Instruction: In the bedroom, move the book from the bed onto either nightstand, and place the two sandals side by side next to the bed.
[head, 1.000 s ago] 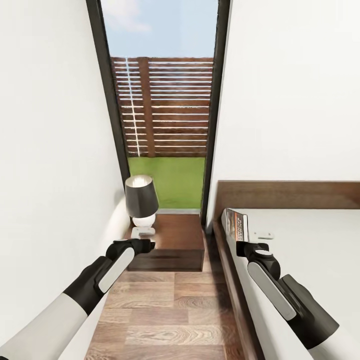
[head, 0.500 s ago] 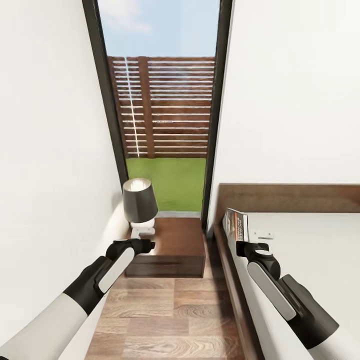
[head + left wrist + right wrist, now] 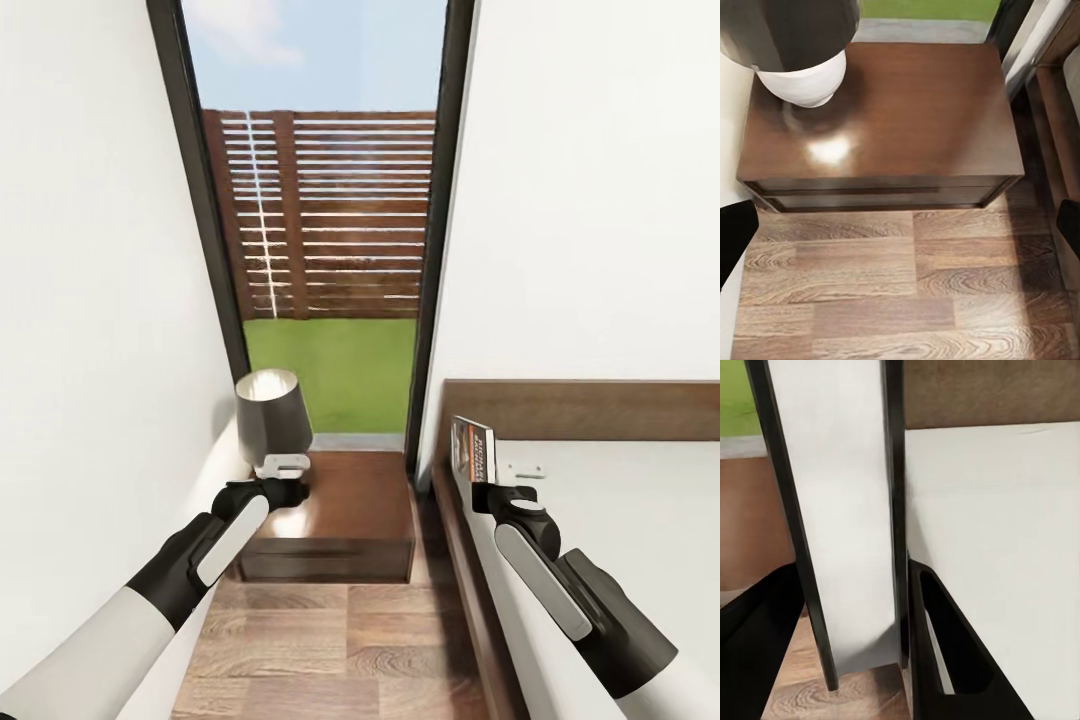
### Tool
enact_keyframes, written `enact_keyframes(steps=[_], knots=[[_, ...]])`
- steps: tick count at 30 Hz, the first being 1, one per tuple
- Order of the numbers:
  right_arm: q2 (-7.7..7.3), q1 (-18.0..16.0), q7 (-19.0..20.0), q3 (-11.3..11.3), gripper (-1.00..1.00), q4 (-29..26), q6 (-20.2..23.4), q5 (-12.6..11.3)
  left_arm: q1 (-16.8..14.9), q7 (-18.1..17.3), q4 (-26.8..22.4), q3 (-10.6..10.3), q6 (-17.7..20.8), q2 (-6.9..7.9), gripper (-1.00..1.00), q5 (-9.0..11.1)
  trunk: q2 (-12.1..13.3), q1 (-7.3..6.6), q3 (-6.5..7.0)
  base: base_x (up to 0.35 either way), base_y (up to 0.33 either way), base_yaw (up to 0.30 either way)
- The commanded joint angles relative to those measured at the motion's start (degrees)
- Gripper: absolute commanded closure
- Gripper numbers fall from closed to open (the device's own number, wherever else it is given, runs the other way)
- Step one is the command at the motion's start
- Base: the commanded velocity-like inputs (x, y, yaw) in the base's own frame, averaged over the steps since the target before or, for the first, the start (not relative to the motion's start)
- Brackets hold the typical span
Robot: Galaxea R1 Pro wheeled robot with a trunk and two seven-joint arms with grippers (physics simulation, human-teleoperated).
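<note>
My right gripper (image 3: pixel 488 490) is shut on the book (image 3: pixel 472 449), a thick hardcover with orange and black print held upright on edge over the bed's left side. In the right wrist view the book (image 3: pixel 844 525) stands between the two black fingers (image 3: pixel 945 645). The bed (image 3: pixel 620 530) has a pale mattress and a dark wooden headboard (image 3: pixel 590 410). My left gripper (image 3: pixel 292 490) hangs open, in front of and above the nightstand (image 3: pixel 345 500); its glossy top (image 3: pixel 900 112) lies beyond the spread fingertips (image 3: pixel 735 240). The sandals are out of view.
A lamp (image 3: pixel 270 418) with a dark shade and white base (image 3: pixel 806 79) stands on the nightstand's left part. A white wall runs close on the left. A tall dark-framed window (image 3: pixel 330 230) behind shows grass and a fence. Wood-plank floor (image 3: pixel 330 640) lies between wall and bed.
The whole view has shifted: the nightstand, lamp and window now sit lower and larger in the picture, so the camera has moved forward. Both arms hold the same pose, book still gripped.
</note>
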Motion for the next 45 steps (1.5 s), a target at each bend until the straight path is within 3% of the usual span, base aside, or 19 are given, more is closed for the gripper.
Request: enact_keyframes(steps=[1,9,20,21,32,36,40,45], knots=[[-0.06,-0.1,-0.59,0.15,1.0,-0.1,0.18,-0.24,-0.08,0.58,-0.08,-0.2,0.03,0.06,-1.0,0.6,-0.14,0.07,-0.13,0.333,0.0,0.0],[-0.12,-0.1,-0.73,0.16,1.0,-0.18,-0.03,-0.05,0.44,0.54,-0.08,-0.2,0.03,0.06,-1.0,0.66,-0.14,0.07,-0.13,0.134,0.0,0.0],[-0.07,-0.1,-0.6,0.15,1.0,-0.24,-0.16,-0.13,6.36,0.59,-1.08,-0.24,-2.34,0.36,-1.0,0.22,-0.14,0.07,-0.13,0.007,0.0,0.0],[-0.06,-0.1,-0.59,0.15,1.0,-0.23,-0.05,-0.16,8.84,0.48,-1.11,-0.27,-4.72,0.56,-1.0,-0.68,-0.14,0.07,-0.13,0.0,0.0,0.0],[-0.06,-0.1,-0.59,0.18,1.0,-0.16,0.0,-0.23,17.22,0.38,-1.05,-0.29,-9.47,0.78,-1.0,-8.2,-0.14,0.07,-0.13,0.0,0.0,0.0],[-0.06,-0.1,-0.59,0.16,1.0,-0.08,-0.07,-0.19,19.52,0.4,-0.69,-0.29,-12.7,0.77,-1.0,-8.97,-0.14,0.07,-0.13,0.0,0.0,0.0],[-0.12,-0.1,-0.59,0.15,1.0,0.01,-0.22,-0.17,22.82,0.35,0.41,-0.29,-18.41,0.78,-1.0,-9.07,-0.14,0.07,-0.13,0.0,0.0,0.0],[-0.15,-0.1,-0.59,0.15,1.0,-0.11,-0.23,-0.15,24.92,-0.19,5.35,-0.32,-24.95,0.69,-1.0,-9.05,-0.14,0.07,-0.13,0.0,0.0,0.0]])
